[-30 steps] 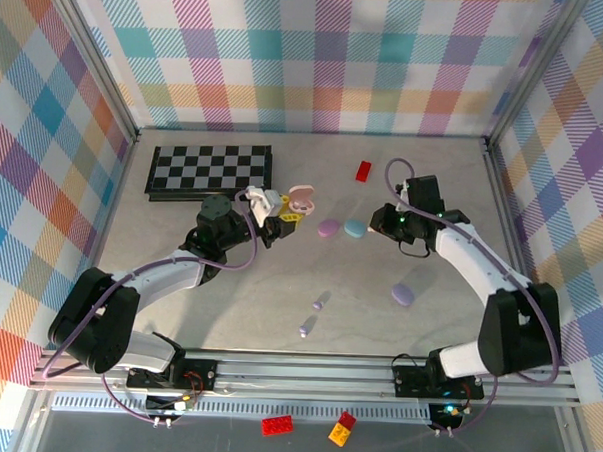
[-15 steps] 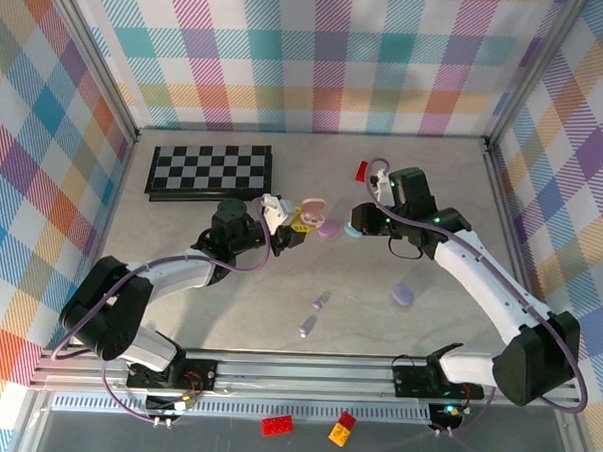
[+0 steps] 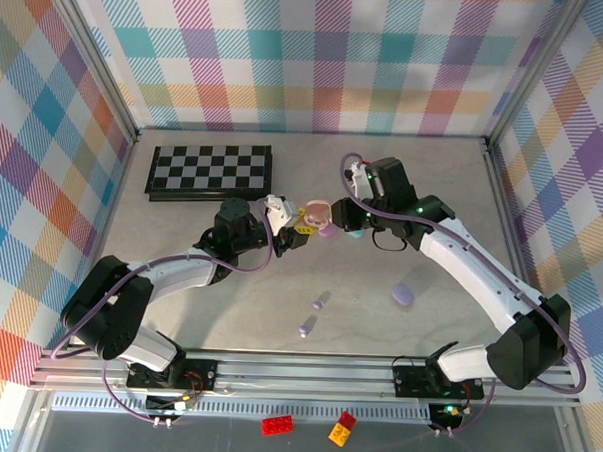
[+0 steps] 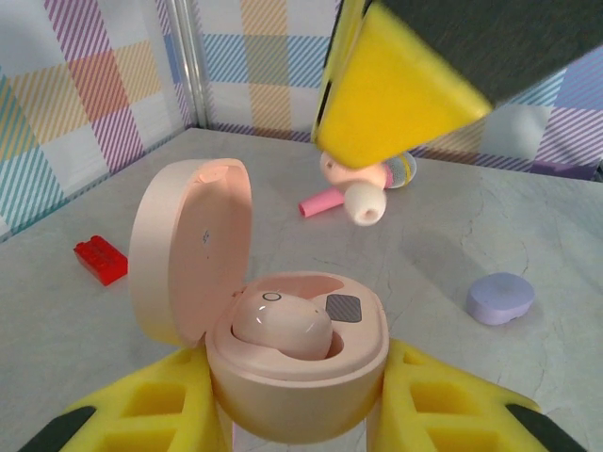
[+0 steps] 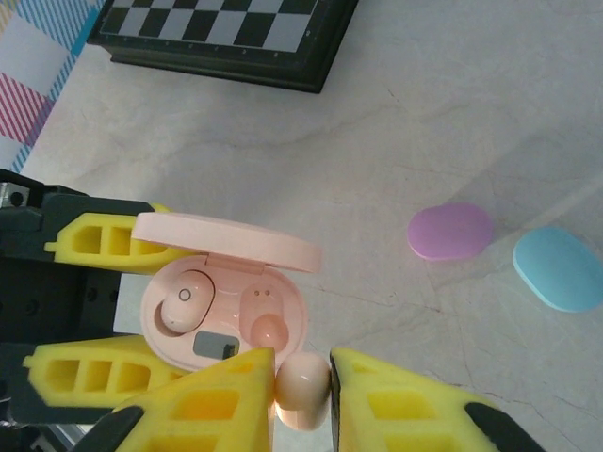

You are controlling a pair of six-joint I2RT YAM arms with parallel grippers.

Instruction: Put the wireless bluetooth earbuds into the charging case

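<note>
My left gripper (image 3: pixel 293 229) (image 4: pixel 298 400) is shut on an open pink charging case (image 4: pixel 297 363) (image 3: pixel 316 210) (image 5: pixel 221 306), lid (image 4: pixel 184 245) tipped back. One pink earbud (image 4: pixel 281 326) (image 5: pixel 183 300) sits in a slot; the slot beside it (image 5: pixel 265 326) is empty. My right gripper (image 5: pixel 301 377) (image 3: pixel 336 219) is shut on a second pink earbud (image 5: pixel 302 381) (image 4: pixel 364 200), which hangs just past the case's rim and slightly above it. Two purple earbuds (image 3: pixel 318 303) (image 3: pixel 303 329) lie on the table nearer the arm bases.
A closed purple case (image 5: pixel 450 231) and a blue case (image 5: pixel 558 266) lie right of the pink one. Another purple case (image 3: pixel 403 293) (image 4: pixel 500 298) lies further right. A chessboard (image 3: pixel 211 170) is at the back left, and a red brick (image 4: pixel 100 259) sits on the table.
My right gripper has swung left with the pink earbud until it hangs by the open case. My left gripper has carried the case a little to the right.
</note>
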